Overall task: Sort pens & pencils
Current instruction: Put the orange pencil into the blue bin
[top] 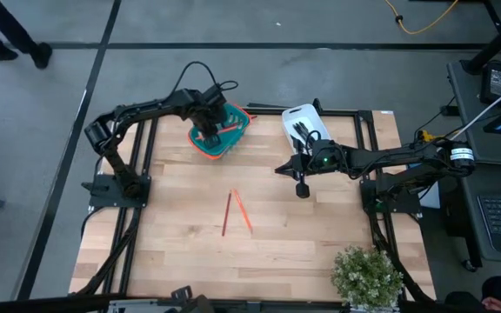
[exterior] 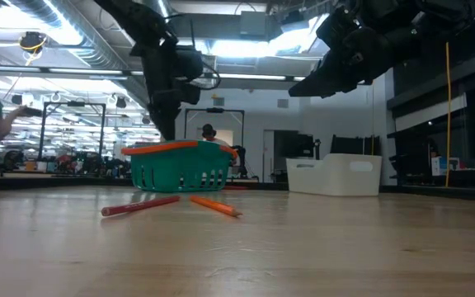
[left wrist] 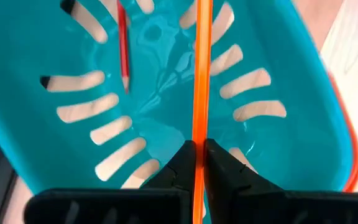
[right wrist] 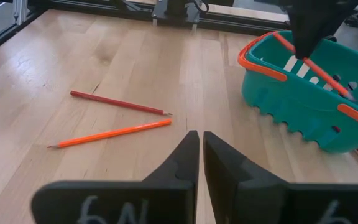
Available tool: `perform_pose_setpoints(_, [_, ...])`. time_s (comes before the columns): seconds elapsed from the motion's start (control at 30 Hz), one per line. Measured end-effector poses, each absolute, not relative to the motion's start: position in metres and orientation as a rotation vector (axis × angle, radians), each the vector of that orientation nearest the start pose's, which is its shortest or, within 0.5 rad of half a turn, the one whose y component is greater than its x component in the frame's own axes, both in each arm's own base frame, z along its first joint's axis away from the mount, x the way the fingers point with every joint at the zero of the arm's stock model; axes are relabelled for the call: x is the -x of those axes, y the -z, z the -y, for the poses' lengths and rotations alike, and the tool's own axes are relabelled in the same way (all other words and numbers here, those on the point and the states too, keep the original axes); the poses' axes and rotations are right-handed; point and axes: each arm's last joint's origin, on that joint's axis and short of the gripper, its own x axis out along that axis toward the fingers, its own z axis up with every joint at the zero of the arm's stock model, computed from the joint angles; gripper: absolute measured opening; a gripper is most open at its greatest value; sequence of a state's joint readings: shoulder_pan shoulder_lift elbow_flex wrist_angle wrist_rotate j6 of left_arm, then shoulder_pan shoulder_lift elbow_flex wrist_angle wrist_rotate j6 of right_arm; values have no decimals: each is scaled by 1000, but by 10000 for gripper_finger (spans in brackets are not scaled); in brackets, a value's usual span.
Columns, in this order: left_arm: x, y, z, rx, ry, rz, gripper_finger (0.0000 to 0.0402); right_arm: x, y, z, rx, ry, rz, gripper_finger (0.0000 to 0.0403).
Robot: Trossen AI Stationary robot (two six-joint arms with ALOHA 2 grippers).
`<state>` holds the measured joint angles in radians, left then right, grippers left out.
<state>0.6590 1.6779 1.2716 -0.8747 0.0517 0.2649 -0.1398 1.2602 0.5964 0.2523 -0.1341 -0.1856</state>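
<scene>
The left gripper [left wrist: 198, 163] pinches a thin orange pencil [left wrist: 201, 74] pointing down into the teal slotted plastic basket [left wrist: 294, 81] directly beneath. The right gripper [right wrist: 197, 155], pressed together, hangs nearer the two pencils on the table

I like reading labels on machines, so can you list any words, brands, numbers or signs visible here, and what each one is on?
No text can be read for certain.
Right hand: pale scrawled marks on the dark body behind its fingers, not legible.
Teal basket, white bin, pencils on the table: no lettering can be made out.
Room behind the table: nothing that can be read as a sign.
</scene>
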Motion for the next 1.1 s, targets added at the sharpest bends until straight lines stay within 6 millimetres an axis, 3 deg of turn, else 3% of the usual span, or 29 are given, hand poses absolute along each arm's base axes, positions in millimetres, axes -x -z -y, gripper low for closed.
perform_pose_setpoints(0.63, [-258, -222, -197, 244, -309, -1223, 16, -256, -213, 32, 127, -32, -400, 26])
perform_pose_setpoints(1.1, [-258, -222, -197, 285, -363, -1224, 50, -256, -213, 32, 126, -32, -401, 26])
